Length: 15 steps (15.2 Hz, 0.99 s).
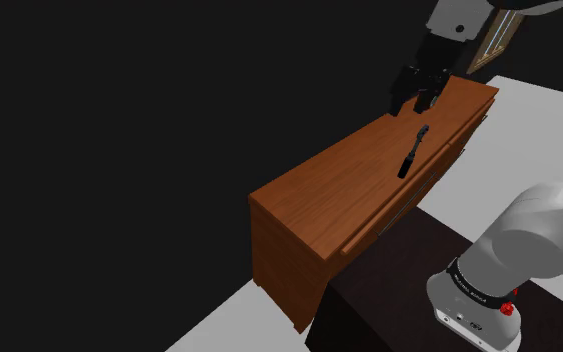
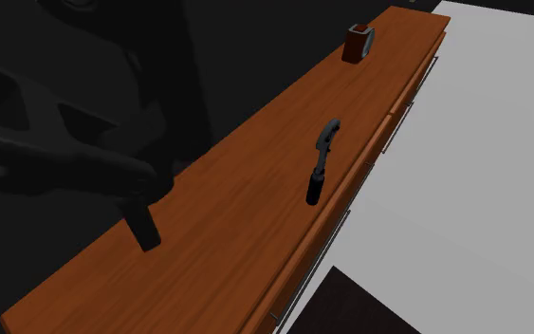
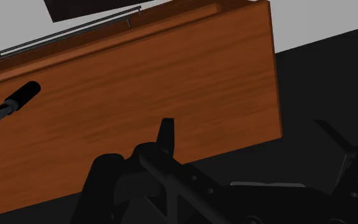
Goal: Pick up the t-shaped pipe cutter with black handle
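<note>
Your gripper (image 1: 416,103) hangs empty, jaws spread, at the shoulder view's upper right over the wooden dresser (image 1: 319,195); move it across and lower it onto the pipe cutter (image 1: 412,150) lying off to the side, near the front edge, straddling the black handle (image 1: 405,168) squarely

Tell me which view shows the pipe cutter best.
The second exterior view: the whole pipe cutter lies on the wooden cabinet top, black handle and curved head clear. The shoulder view shows it whole but small; the wrist view catches just its handle end.
</note>
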{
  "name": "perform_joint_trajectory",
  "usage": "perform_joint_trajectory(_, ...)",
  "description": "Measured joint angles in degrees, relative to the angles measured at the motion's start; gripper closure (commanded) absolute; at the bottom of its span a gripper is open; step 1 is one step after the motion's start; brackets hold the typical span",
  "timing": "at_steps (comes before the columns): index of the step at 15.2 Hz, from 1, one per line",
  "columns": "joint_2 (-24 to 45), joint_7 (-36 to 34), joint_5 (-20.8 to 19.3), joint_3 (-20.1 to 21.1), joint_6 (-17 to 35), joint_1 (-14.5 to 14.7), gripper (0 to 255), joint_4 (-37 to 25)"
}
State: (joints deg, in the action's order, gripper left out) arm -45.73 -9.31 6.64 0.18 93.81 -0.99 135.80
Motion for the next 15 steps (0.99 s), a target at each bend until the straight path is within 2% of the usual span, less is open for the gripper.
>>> perform_joint_trajectory(3, -2.70, 1.80, -0.97, -1.17, 2.46, -0.48, 0, 3.39)
perform_joint_trajectory(8, -12.37, 8.85, -4.88, -6.32, 12.40, -2.77, 0, 15.75)
perform_joint_trajectory(15, -20.10, 21.98, -12.08, -18.72, 29.31, -8.37, 0, 29.84)
